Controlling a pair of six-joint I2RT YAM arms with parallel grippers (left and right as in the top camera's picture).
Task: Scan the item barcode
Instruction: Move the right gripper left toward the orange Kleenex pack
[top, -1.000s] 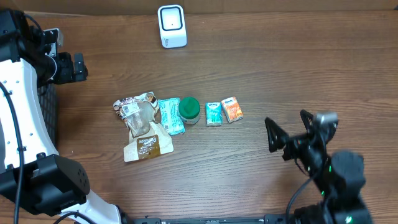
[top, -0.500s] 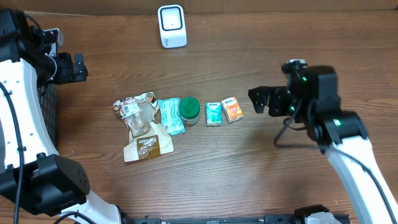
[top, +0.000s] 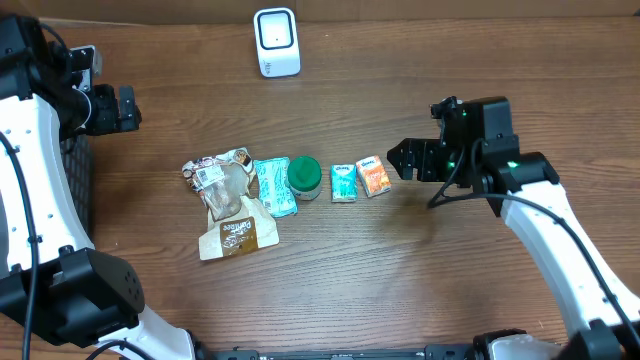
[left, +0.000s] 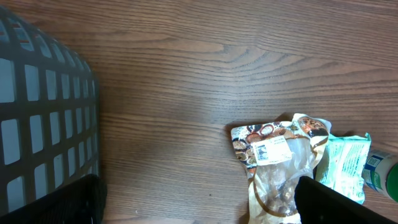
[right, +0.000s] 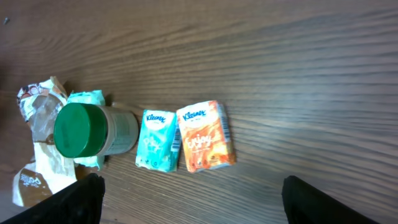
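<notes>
Several items lie in a row mid-table: a brown snack bag (top: 225, 205), a teal packet (top: 272, 186), a green-lidded jar (top: 304, 177), a teal tissue pack (top: 344, 183) and an orange tissue pack (top: 374, 176). The white scanner (top: 276, 42) stands at the far edge. My right gripper (top: 402, 160) hovers open just right of the orange pack (right: 205, 137), holding nothing; the jar (right: 87, 129) and the teal tissue pack (right: 157, 142) lie beyond its fingertips (right: 81, 199). My left gripper (top: 125, 108) is open and empty at the far left, with the snack bag (left: 280, 162) ahead of it.
A dark mesh basket (left: 43, 112) stands at the left side of the table (top: 78, 190), beside the left arm. Bare wooden tabletop (top: 400, 280) stretches in front of and behind the row of items.
My right arm swung from the table's front right towards the far left and now sits close beside the orange tissue pack. The left arm and the items have not moved.
</notes>
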